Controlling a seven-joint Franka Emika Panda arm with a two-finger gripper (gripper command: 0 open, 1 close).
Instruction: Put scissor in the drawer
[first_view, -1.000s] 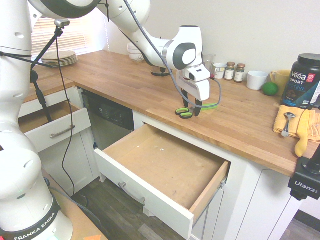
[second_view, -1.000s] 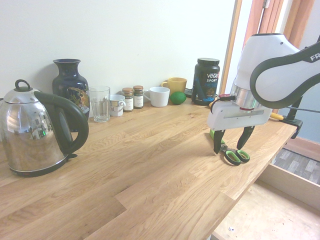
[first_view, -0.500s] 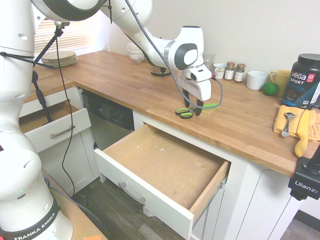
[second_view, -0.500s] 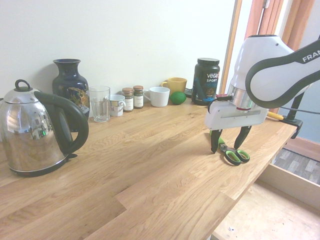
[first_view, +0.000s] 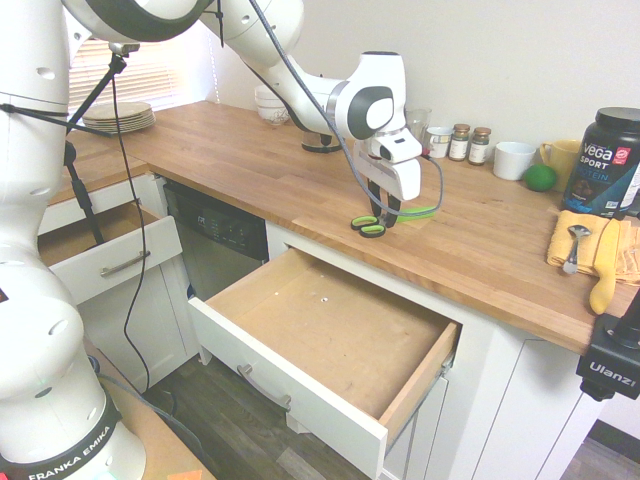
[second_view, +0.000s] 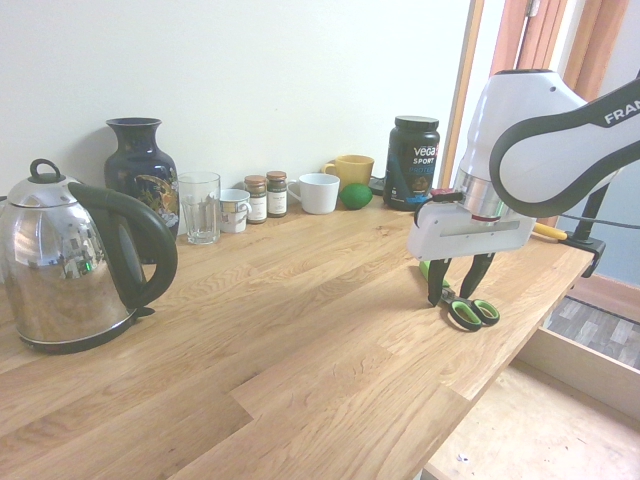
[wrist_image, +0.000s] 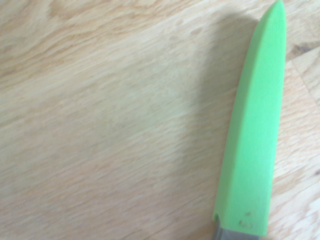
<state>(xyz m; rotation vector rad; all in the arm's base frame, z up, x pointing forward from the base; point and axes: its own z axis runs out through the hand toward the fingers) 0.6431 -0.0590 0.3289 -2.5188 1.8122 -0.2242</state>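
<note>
Claw (second_view: 456, 298) lowered, fingers apart — scissors (second_view: 474, 314) between them, on wooden counter (second_view: 300, 340)

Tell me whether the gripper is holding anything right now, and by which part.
Can't be told for sure: the gripper straddles the scissors between handles and green sheath, but firm contact isn't visible.

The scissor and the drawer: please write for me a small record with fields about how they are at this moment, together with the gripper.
scissor: on the countertop, lime-green sheath on blades
scissor handles: black and green loops
countertop: wood
gripper: lowered around the scissor, fingers apart
drawer: pulled open, below the countertop
task state: scissor not yet in the drawer
</note>
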